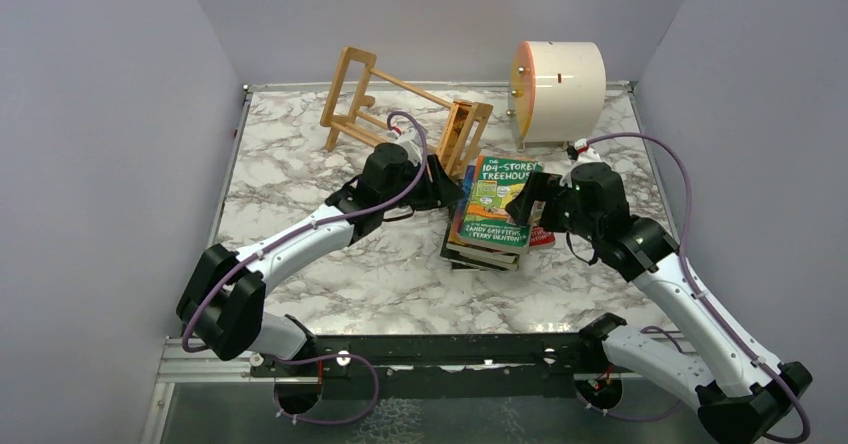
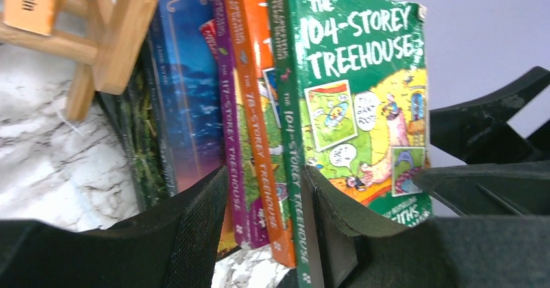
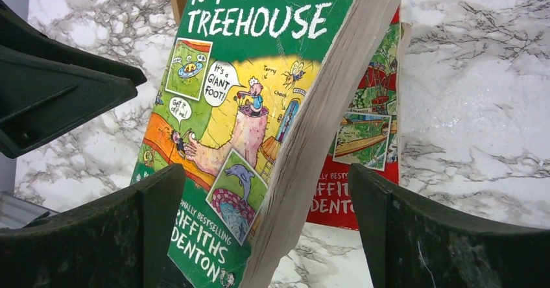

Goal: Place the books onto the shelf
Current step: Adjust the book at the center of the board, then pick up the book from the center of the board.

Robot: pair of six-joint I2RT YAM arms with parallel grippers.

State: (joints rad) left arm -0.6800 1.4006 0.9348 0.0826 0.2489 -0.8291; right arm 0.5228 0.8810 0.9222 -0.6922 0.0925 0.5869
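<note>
Right now the books [image 1: 487, 226] lie in a flat pile in the middle of the marble table [image 1: 300, 174], except for one orange book on the shelf. On top I see the green Treehouse book [image 1: 494, 202]. A red book [image 3: 363, 126] pokes out from under the pile on the right side.

My left gripper [image 1: 440, 186] sits at the left side of the pile, facing the spines. Its fingers [image 2: 194, 229] are apart, and the purple spine [image 2: 228, 171] and the orange spine [image 2: 256, 165] show in the gap. I cannot tell if the pads touch the books.

My right gripper [image 1: 522, 204] is at the right side of the pile. Its fingers [image 3: 402, 236] are wide apart, with the page edge of the green book between them, and they clamp on nothing.

Just behind the pile, the wooden shelf [image 1: 405, 114] stands upright, one end right beside the books. A cream drum [image 1: 558, 89] stands at the back, to the right of the shelf.
</note>
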